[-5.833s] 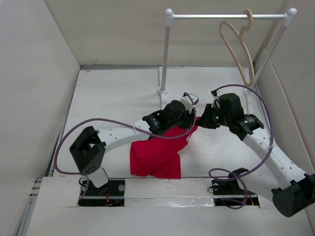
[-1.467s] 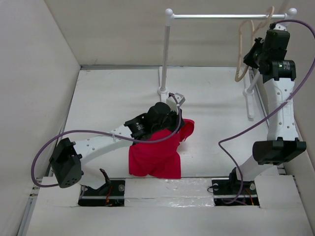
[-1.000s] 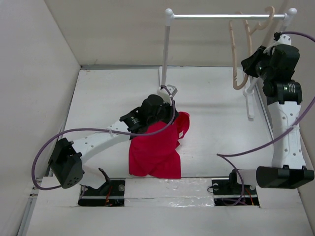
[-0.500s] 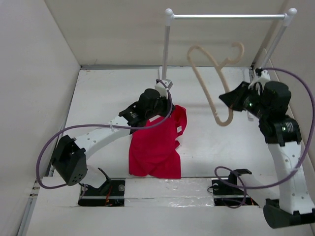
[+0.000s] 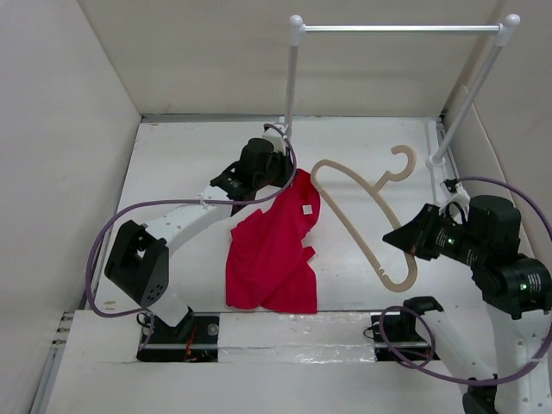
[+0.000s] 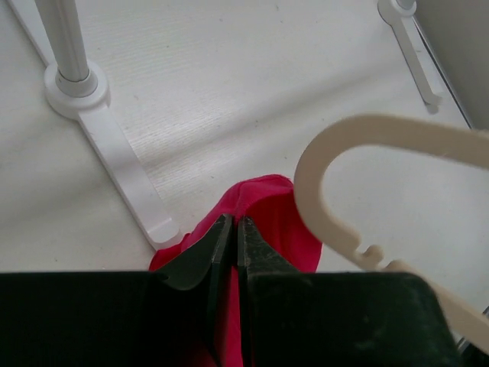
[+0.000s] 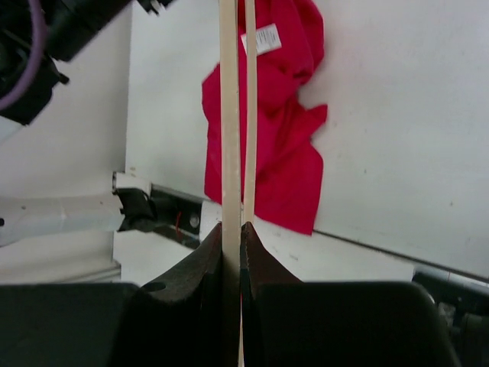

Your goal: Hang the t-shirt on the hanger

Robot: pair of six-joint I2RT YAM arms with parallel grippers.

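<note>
Red t-shirt (image 5: 272, 259) runs from the near edge of the table (image 5: 172, 172) up to my left gripper (image 5: 278, 175), whose fingers are pinched tight on its top end. My right gripper (image 5: 392, 239) is clamped on the wooden hanger (image 5: 378, 183), which sits just right of the shirt. White rack (image 5: 397, 28) stands at the back.

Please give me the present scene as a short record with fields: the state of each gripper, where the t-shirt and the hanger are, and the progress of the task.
left gripper: shut on the far end of the t-shirt
right gripper: shut on the hanger, at the near end of its frame
t-shirt: crumpled, near part lying on the table
hanger: off the rack, right of the t-shirt, hook pointing toward the far side
progress: t-shirt not yet on the hanger
</note>
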